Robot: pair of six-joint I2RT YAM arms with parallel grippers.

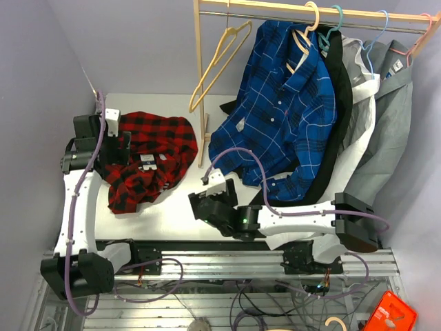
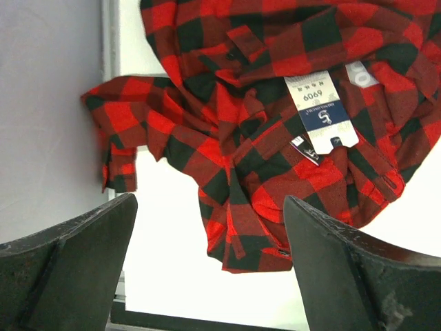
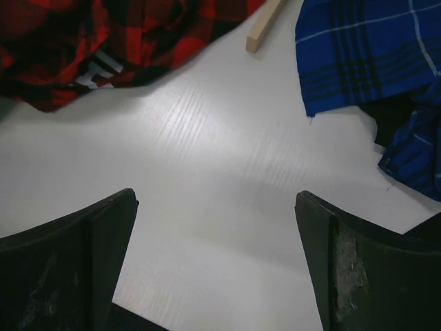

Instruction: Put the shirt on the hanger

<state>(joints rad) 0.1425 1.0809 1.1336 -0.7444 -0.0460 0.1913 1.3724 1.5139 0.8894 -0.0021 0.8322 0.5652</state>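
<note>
Two hands up close, both spread wide and gripping nothing: the left hand [image 2: 210,269] hangs over the left edge of the one red-and-black plaid shirt [image 1: 155,155], and the right hand [image 3: 215,265] is over bare desk [image 1: 176,207] between that shirt and a blue plaid shirt [image 1: 282,103]. One shirt it is, crumpled on the desk's left side, label up, long axis running diagonally from far-right to near-left. One pale hanger [image 1: 219,65] hangs hook-up on the rail [image 1: 275,14], frame slanting down-left, well apart from it.

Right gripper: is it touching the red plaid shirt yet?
Apart. Right wrist view shows bare table between the open right gripper and the shirt.
</note>
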